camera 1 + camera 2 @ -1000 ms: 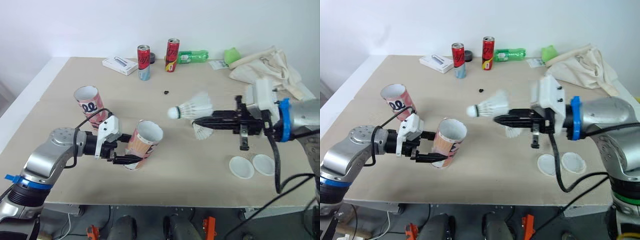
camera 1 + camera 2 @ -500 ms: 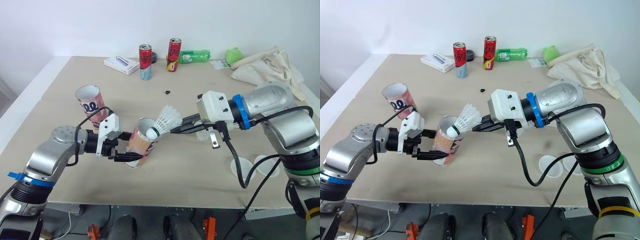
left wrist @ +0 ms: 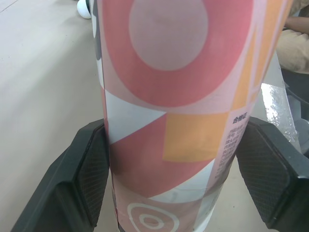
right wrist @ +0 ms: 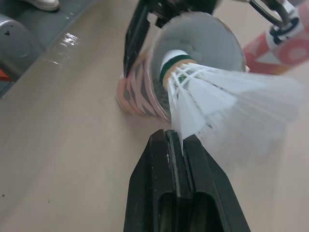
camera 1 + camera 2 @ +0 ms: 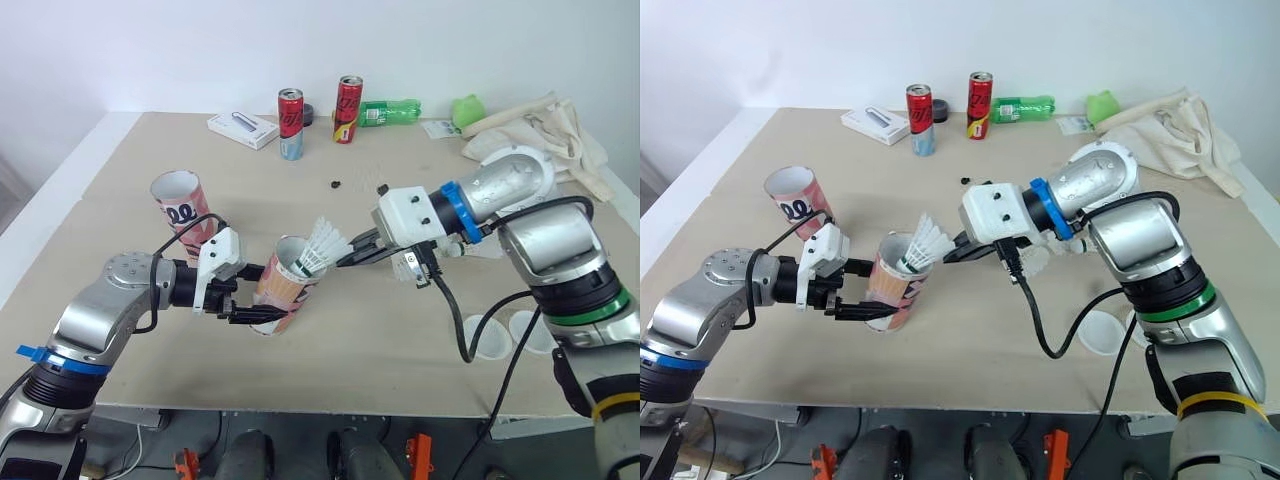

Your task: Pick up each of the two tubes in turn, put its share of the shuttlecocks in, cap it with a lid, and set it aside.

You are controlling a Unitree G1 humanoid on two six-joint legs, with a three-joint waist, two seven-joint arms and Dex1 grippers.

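My left claw (image 5: 256, 295) is clamped on the lower half of the tube (image 5: 290, 275), holding it tilted with its mouth toward my right claw (image 5: 348, 260). That claw is pinched shut on the feather edge of the shuttlecock (image 5: 322, 245), whose cork tip sits just inside the tube's mouth. Feathers are light and crush easily, I judge, so a gentle pinch suits. The tube looks stiff. My right forearm reaches across, roughly level. Beyond my left claw stands the second tube (image 5: 180, 205).

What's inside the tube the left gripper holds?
A shuttlecock, cork end in the mouth, feathers sticking out; the right gripper pinches the feathers, jaws shut. Deeper inside the tube is hidden by the shuttlecock and the wall.
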